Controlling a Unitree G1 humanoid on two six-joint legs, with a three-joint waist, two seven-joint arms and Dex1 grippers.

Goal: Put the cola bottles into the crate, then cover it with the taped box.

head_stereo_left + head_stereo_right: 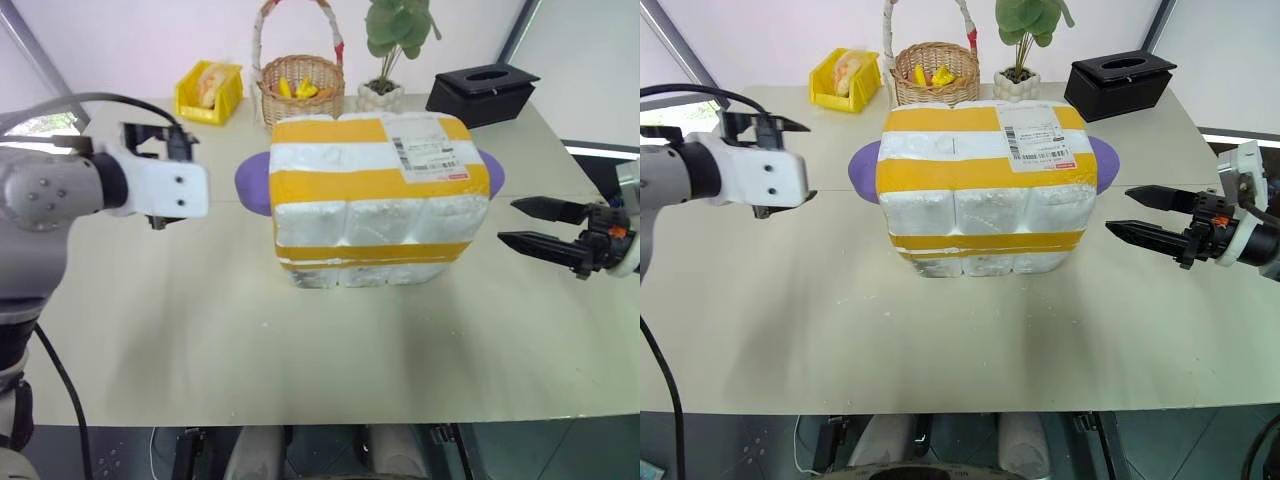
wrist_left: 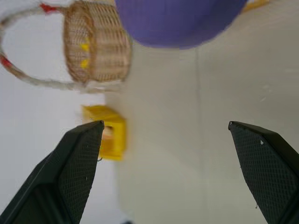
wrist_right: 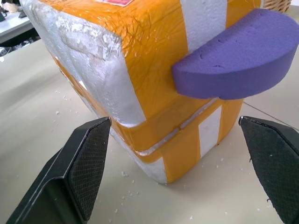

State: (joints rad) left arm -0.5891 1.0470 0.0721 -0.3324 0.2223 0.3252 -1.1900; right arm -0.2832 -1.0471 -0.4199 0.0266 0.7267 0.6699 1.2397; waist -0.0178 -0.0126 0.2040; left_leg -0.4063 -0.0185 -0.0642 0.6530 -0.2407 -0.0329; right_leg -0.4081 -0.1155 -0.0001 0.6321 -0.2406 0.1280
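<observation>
The taped box (image 1: 375, 190), white foam with wide yellow bands, a shipping label and purple ends, stands in the middle of the table. A seam runs low around it, and below the seam a low white foam layer with a yellow strip, the crate (image 1: 365, 272), carries the box. The cola bottles are hidden. My left gripper (image 1: 805, 162) hangs open to the left of the box, clear of its purple end (image 2: 180, 21). To the right of the box my right gripper (image 1: 508, 220) is open too, its fingers pointing at the other purple end (image 3: 233, 58) without touching it.
Along the table's far edge stand a yellow bin (image 1: 208, 92), a wicker basket (image 1: 300, 90) with yellow items, a small potted plant (image 1: 385, 90) and a black tissue box (image 1: 483, 92). White foam crumbs lie on the beige tabletop (image 1: 200, 330) around the box.
</observation>
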